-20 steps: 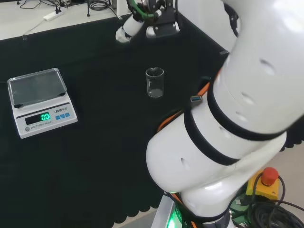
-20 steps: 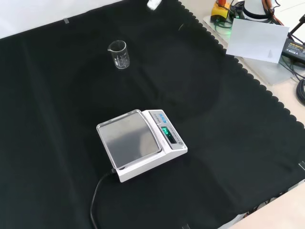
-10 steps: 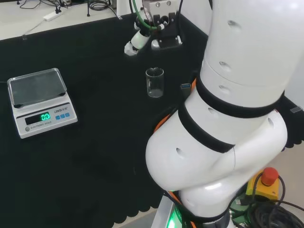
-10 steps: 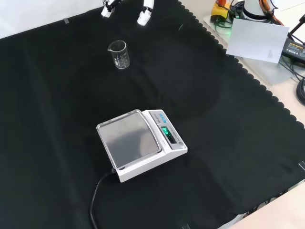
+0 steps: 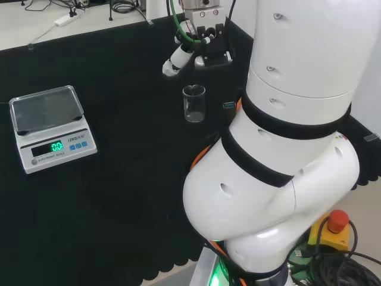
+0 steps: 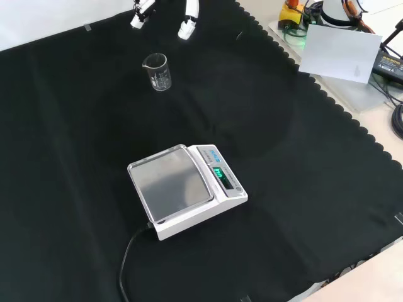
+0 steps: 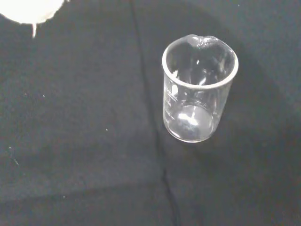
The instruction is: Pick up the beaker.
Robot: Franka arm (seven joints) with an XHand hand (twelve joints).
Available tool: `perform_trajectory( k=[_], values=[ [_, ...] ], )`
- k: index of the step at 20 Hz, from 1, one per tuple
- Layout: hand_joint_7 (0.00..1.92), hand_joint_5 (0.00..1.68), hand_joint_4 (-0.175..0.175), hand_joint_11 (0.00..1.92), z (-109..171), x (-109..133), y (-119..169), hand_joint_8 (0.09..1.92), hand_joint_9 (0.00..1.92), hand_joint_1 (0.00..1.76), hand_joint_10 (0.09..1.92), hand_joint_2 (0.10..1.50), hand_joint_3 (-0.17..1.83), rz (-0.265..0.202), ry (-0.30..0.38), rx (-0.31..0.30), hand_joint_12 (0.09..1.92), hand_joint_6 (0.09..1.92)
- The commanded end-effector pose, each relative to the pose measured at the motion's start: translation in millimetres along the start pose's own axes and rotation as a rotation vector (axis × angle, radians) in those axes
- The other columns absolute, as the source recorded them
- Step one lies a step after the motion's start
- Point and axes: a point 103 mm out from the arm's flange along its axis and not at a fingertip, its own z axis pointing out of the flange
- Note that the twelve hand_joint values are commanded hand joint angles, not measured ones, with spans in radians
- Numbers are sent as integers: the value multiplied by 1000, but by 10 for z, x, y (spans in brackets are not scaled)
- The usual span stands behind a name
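One clear glass beaker [image 5: 194, 103] stands upright on the black cloth [image 5: 119, 179] in the head view, near the middle, looks empty. Hand [image 5: 196, 44] hangs above and just beyond it, not touching; one white finger [image 5: 177, 59] points down and left, fingers look straight and spread, holding nothing. Scale [image 5: 50, 126] sits well apart at the left, pan bare, green display lit. White arm links [image 5: 286, 137] take up the right side. Red button [image 5: 337, 220] at lower right, off the cloth.

Front view: beaker [image 6: 157, 71] upright at upper left of the cloth [image 6: 283, 189], spout toward the left, nothing visible inside. Two white fingertips [image 6: 187, 26] come in from the top edge, one on each side above the beaker, apart from it, gap between them wide. Scale [image 6: 186, 189] near the centre, well apart from the beaker, pan bare, cable [image 6: 129, 258] running off toward the bottom. White sheet [image 6: 337, 51] at upper right, beyond the cloth's scalloped edge.

Wrist view: beaker [image 7: 197, 94] close, seen from above at a slant, rim with spout, faint printed marks on the wall, bottom clear, empty. Stands on the cloth [image 7: 70, 141] beside a crease. Blurred white bit of the hand [image 7: 33, 8] at the corner, clear of the beaker.
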Motion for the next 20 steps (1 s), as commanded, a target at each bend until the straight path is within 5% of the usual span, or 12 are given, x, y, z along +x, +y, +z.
perform_trajectory(
  k=[1,12,20],
  values=[
    [114,213,-12,3,375,106,207,731,250,633,893,586,345,-22,-17,84,1477,87],
    [79,180,-6,0,735,252,435,724,233,604,900,584,325,-34,-16,142,1470,87],
    [49,153,1,0,861,121,467,716,227,605,902,587,314,3,-46,156,1473,87]
  ],
)
